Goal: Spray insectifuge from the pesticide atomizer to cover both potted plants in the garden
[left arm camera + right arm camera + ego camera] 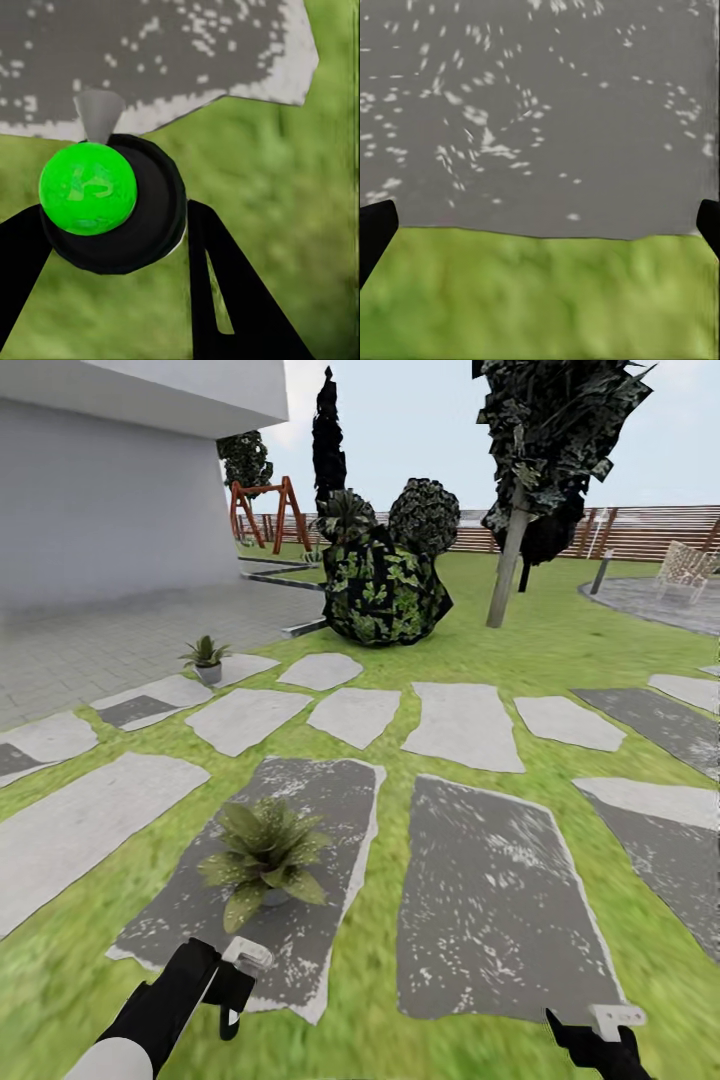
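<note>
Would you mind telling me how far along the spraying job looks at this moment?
Pickup looks done: the left gripper is shut on the pesticide atomizer, its grey nozzle towards the stone. In hand: it hangs just short of the near potted plant. No spray is visible. Left: covering that plant, then the far potted plant. The right gripper is open.

One potted plant (pixel 262 852) sits on the near stepping stone (pixel 330 810); another (pixel 205 657) stands farther back left, seemingly on grass.
</note>
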